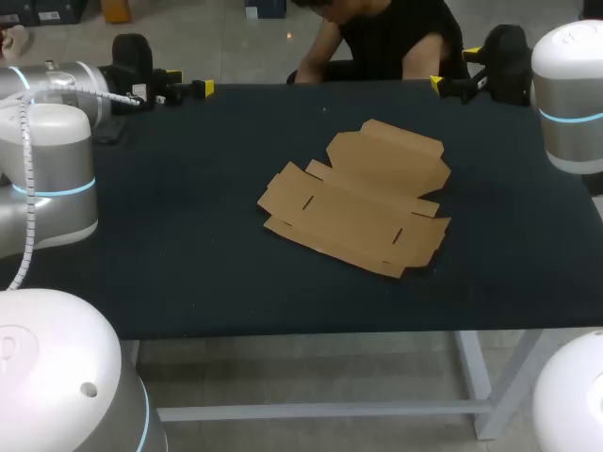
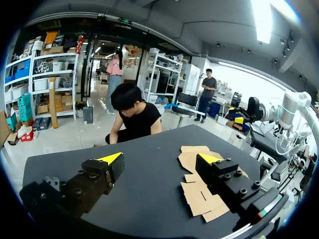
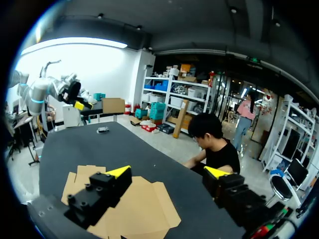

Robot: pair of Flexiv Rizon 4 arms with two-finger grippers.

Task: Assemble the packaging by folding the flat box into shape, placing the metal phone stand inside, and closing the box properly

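A flat, unfolded brown cardboard box (image 1: pixel 363 198) lies on the dark table (image 1: pixel 188 245), right of the middle. My left gripper (image 1: pixel 198 89) hovers at the far left edge, open, with nothing between its fingers. In the left wrist view (image 2: pixel 160 159) the box (image 2: pixel 189 159) lies ahead beside one finger. My right gripper (image 1: pixel 441 87) hangs at the far right edge, open and holding nothing. In its own view (image 3: pixel 167 172) the box (image 3: pixel 139 199) lies below and ahead of it. The metal phone stand lies on the table near the far left corner.
The metal phone stand (image 1: pixel 105 132) lies on the table near the far left corner, also seen as a small item (image 3: pixel 103 129) in the right wrist view. A person (image 1: pixel 377 42) leans at the table's far edge, a hand (image 3: pixel 192 162) by the rim.
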